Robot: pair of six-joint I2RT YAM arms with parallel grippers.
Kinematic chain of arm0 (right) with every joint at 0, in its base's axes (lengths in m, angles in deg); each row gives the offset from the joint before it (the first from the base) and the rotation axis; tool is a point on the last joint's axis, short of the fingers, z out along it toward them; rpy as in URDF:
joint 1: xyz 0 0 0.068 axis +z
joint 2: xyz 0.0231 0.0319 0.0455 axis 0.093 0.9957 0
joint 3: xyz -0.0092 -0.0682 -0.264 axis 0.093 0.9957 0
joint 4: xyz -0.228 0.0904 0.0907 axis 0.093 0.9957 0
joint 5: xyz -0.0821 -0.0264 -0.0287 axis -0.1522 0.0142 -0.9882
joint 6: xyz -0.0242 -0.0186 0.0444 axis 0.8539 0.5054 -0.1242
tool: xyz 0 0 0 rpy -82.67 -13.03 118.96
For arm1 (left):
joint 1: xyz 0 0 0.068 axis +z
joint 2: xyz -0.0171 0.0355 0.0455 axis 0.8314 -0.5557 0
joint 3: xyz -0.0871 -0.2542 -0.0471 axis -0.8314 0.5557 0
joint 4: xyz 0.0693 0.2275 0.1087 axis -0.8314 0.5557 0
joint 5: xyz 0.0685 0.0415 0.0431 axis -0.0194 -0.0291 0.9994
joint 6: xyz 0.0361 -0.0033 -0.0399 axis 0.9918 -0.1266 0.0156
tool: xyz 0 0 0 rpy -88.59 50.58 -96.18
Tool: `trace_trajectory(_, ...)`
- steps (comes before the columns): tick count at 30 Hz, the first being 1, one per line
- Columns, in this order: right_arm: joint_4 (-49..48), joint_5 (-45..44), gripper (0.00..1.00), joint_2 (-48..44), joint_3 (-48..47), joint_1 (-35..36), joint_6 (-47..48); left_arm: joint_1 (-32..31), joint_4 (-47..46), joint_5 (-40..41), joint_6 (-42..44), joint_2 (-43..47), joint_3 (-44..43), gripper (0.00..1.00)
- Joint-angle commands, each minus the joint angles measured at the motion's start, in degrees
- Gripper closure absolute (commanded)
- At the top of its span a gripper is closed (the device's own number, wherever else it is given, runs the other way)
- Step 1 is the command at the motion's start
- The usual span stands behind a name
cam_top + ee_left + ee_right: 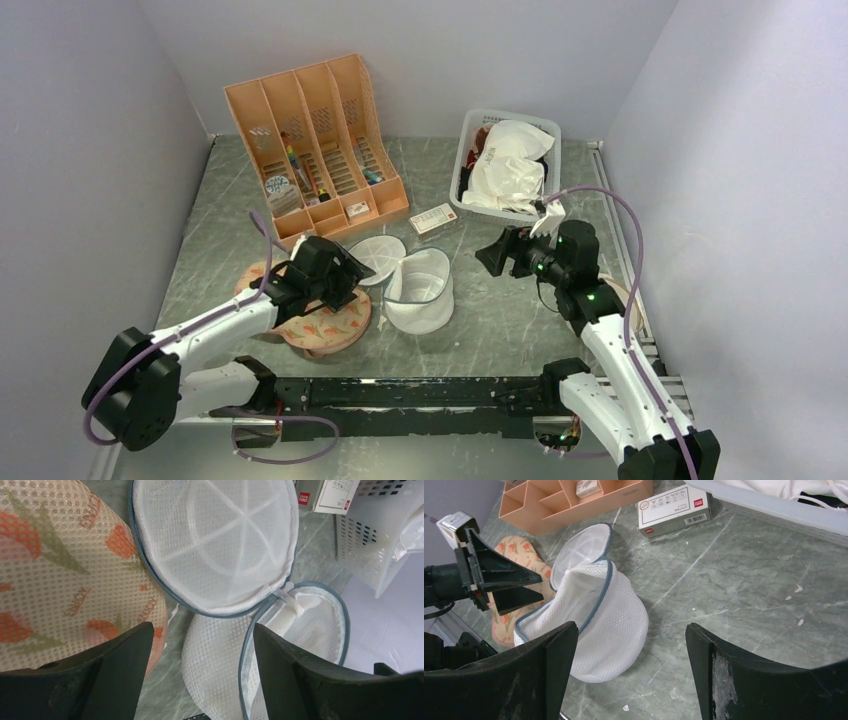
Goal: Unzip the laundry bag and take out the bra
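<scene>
The laundry bag [420,292] stands unzipped at the table's middle, its round mesh lid [380,258] flipped open to the left. It also shows in the left wrist view [220,655] and the right wrist view [609,620]. Its inside looks white; I cannot tell what lies in it. A crinkled white bag lies in the grey basket [468,135]. My left gripper [355,268] is open and empty beside the lid, to the left of the laundry bag [202,630]. My right gripper [490,255] is open and empty to the laundry bag's right [631,627].
A pink carrot-patterned pad [320,322] lies under my left arm. An orange file organiser [315,140] stands at the back left. A small white box [432,218] lies between the organiser and the basket. Grey walls enclose the left, back and right.
</scene>
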Motion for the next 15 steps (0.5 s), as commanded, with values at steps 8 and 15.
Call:
trace_trajectory(8, 2.1, -0.2, 0.20, -1.9, 0.0, 0.2, 1.4, 0.4, -14.7, -1.0, -5.6, -8.8, 1.8, 0.32)
trace_trajectory(15, 2.0, 0.1, 0.20, -2.7, 0.8, 0.2, 0.9, 0.9, -19.7, -1.3, -9.1, -13.2, 2.7, 0.41)
